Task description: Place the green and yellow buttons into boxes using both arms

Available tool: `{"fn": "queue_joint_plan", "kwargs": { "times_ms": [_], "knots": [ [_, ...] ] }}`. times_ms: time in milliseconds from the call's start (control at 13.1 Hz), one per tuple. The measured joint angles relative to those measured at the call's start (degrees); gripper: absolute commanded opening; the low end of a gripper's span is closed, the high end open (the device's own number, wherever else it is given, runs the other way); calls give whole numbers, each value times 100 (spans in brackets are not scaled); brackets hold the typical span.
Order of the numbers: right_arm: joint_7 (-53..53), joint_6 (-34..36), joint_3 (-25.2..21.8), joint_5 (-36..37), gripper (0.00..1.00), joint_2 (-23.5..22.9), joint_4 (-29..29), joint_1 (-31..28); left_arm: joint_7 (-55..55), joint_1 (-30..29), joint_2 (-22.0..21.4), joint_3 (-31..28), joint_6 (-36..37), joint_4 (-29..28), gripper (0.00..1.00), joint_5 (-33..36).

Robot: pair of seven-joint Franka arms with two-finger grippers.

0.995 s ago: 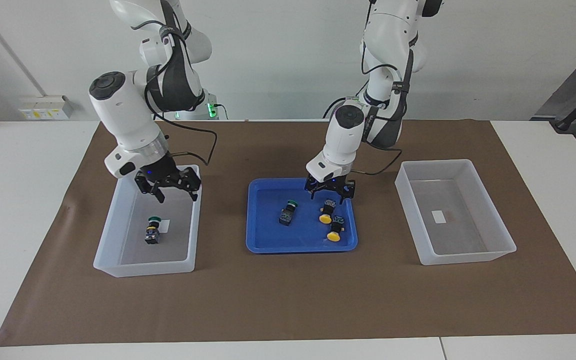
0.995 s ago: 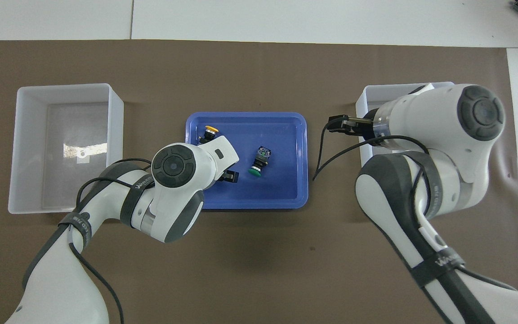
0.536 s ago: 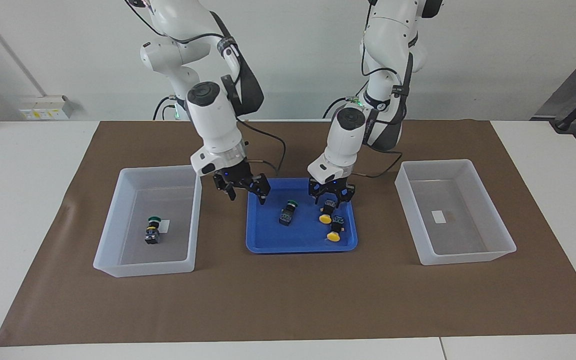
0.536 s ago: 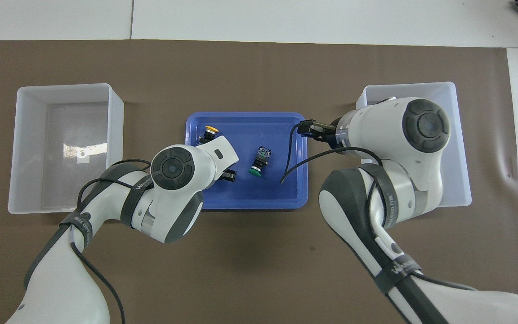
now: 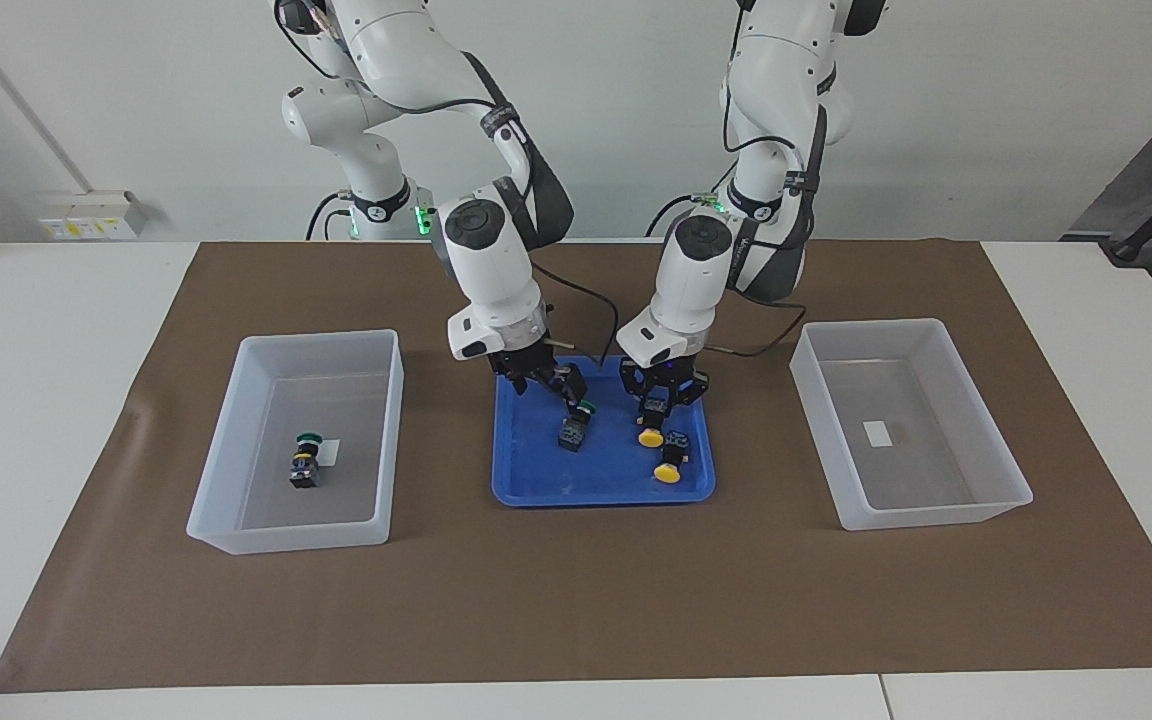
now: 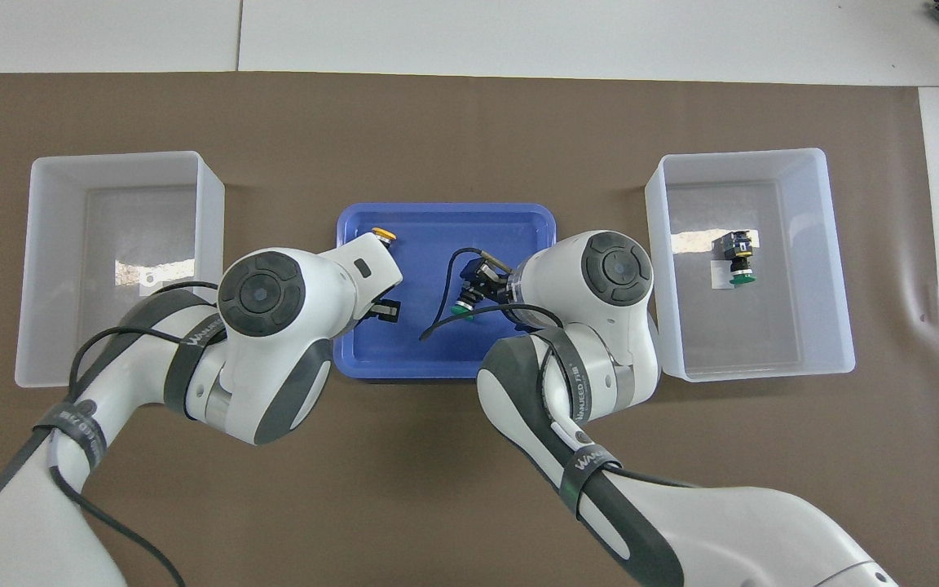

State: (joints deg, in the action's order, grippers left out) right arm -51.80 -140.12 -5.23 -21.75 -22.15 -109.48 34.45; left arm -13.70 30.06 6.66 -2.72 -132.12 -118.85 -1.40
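In the blue tray (image 5: pixel 536 492) lie one green button (image 5: pixel 574 424) and two yellow buttons (image 5: pixel 650 430) (image 5: pixel 670 464). My right gripper (image 5: pixel 548 388) is open, low over the tray, just above the green button (image 6: pixel 465 298). My left gripper (image 5: pixel 663 402) is closed on the yellow button nearer the robots. In the overhead view my left wrist hides that button; the other yellow button (image 6: pixel 385 236) shows. A second green button (image 5: pixel 306 460) lies in the box (image 5: pixel 321 338) at the right arm's end. The box (image 5: pixel 911 326) at the left arm's end holds only its label.
Brown mat (image 5: pixel 576 600) covers the table under tray and boxes. The tray (image 6: pixel 445 214) sits midway between the boxes (image 6: pixel 119 156) (image 6: pixel 751 155). Both arms lean in over the tray close to each other, cables hanging from the wrists.
My right gripper has left the box at its end, where a green button stays, and come down over the tray's green button. My left gripper has closed on the yellow button.
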Motion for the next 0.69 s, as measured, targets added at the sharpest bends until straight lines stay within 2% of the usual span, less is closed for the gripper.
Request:
{"fn": "queue_joint_plan", "kwargs": {
  "times_ms": [153, 383, 459, 536, 613, 689],
  "knots": [
    [0, -315, 101, -118, 100, -93, 1, 2, 34, -323, -321, -17, 339, -2, 0, 13],
    [0, -566, 169, -289, 100, -134, 1, 30, 60, -881, -420, -34, 364, 67, 0, 168],
    [1, -572, 169, -292, 93, -162, 0, 32, 86, -1130, -414, -37, 342, 117, 0, 221],
    [38, -575, 169, -292, 63, -197, -2, 33, 186, -1380, -402, -42, 297, 175, 0, 250],
    [98, -575, 170, -292, 1, -233, -6, 37, 373, -1652, -375, -45, 209, 243, 0, 257],
    [144, -575, 172, -292, 0, -264, -9, 46, 606, -1937, -336, -48, 134, 318, 0, 258]
  ]
}}
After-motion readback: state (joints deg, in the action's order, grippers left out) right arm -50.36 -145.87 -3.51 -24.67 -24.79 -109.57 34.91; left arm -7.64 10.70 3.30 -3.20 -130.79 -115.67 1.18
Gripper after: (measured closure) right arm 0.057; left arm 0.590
